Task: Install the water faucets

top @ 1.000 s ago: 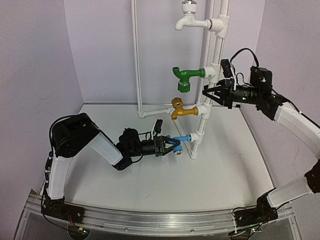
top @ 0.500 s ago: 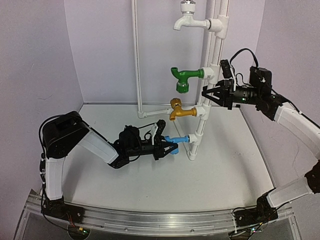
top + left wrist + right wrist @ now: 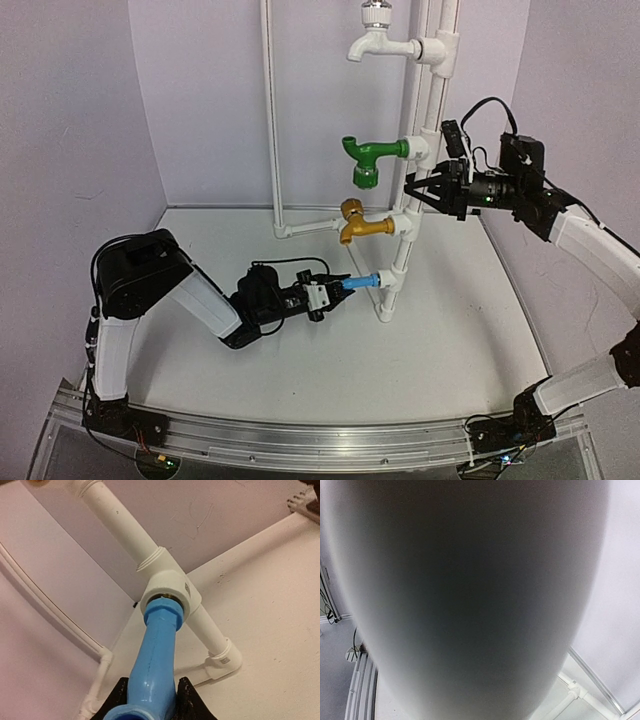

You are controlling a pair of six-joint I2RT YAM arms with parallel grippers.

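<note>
right wrist view was just a blurred white pipe (image 3: 470,600), fingers hidden; from above, the right gripper (image 3: 410,186) clamped that pipe. four taps showed: white tap (image 3: 385,47), green tap (image 3: 375,153), gold tap (image 3: 365,224), and the sky-blue tap (image 3: 360,283) in the lowest tee (image 3: 167,582), pinched by the left gripper (image 3: 328,291), spout cut off.

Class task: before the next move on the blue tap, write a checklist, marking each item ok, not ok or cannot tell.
1. Grip: left pincer shut on blue tap: ok.
2. Seating: tap's end meets the tee fitting at its mouth: ok.
3. Thread: blue tap screwed fully home: cannot tell.
4. Brace: right pincer shut on upright pipe: ok.
5. Clearance: gold tap apart from left pincer: ok.
</note>
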